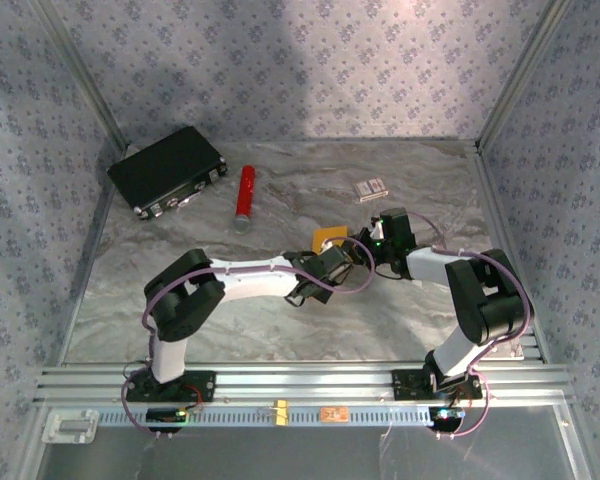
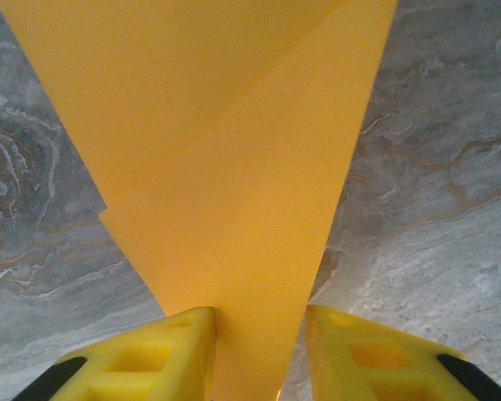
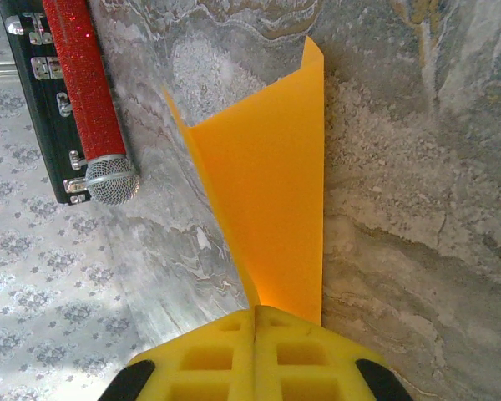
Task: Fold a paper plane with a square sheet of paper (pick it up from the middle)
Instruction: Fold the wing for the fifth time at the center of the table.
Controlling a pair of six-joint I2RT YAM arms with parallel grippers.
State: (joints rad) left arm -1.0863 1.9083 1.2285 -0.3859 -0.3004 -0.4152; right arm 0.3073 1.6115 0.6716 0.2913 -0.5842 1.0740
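- Top view: a marble table (image 1: 280,330) with patterned walls (image 1: 310,70) around it. A black case (image 1: 167,170), a red microphone (image 1: 245,197) and a small box (image 1: 371,188) lie at the back. The orange paper (image 1: 329,237) is mid-table.
- Left wrist view: the left gripper (image 2: 259,316) is partly open, with the folded paper running between its 2 fingers. Bare table lies on both sides.
- Right wrist view: the right gripper (image 3: 255,322) is clamped on the paper's narrow end. The microphone lies well apart.

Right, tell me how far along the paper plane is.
Done: the sheet is picked up, with one diagonal fold showing. In hand: the right gripper is shut on it, and the left gripper stands open around it. Left: no dart shape yet, so the remaining folds.
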